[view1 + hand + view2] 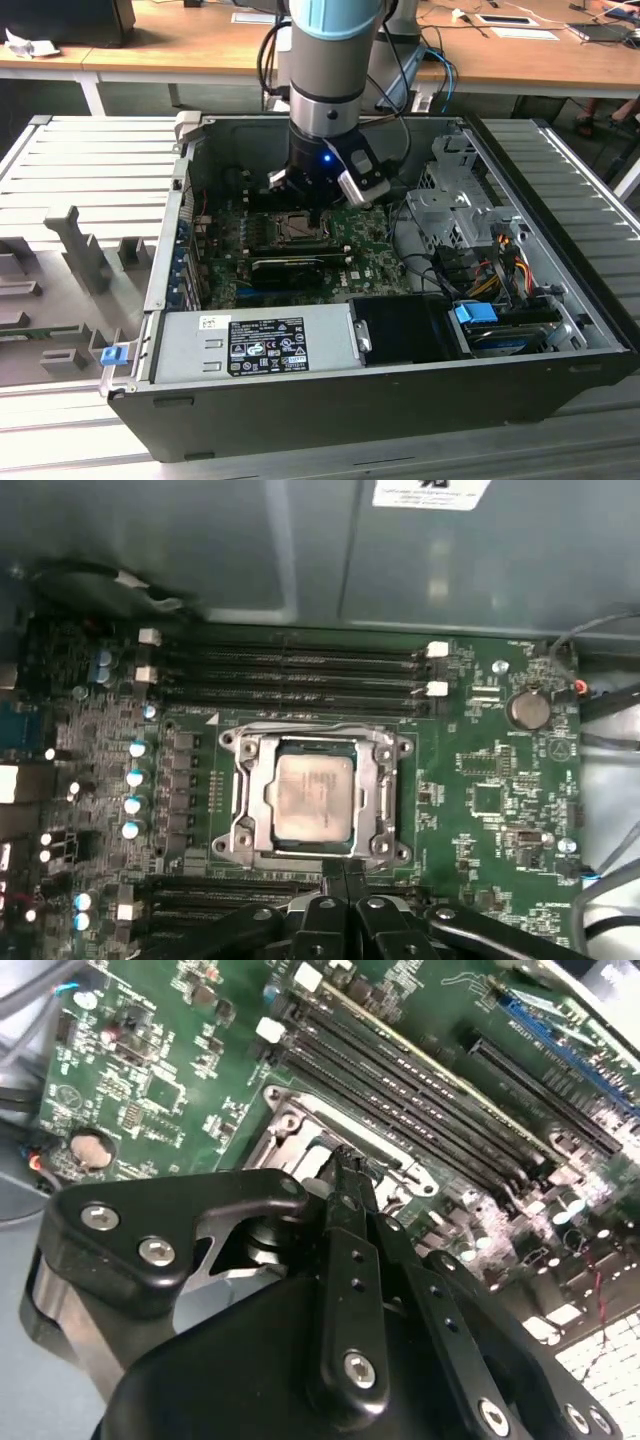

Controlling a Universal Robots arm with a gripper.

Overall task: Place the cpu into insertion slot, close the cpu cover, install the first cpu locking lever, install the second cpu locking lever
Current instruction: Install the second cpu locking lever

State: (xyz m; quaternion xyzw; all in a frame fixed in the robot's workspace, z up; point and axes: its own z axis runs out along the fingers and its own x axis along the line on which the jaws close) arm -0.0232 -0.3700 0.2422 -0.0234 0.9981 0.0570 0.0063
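Cpu [313, 796] seated in insertion slot [247, 832], cpu cover [380, 785] down. Jaws pressed together, empty, gripper [340, 872] at socket edge. Risk: slipping onto motherboard [480, 780] components.

We see our arm [330, 60] reaching straight down, wrist vertical, over the insertion slot [315, 798]. Our gripper [343, 872] hangs at the slot's edge, its two black fingers [350, 1195] pressed together with nothing between them, tips just beside the slot's metal rim.
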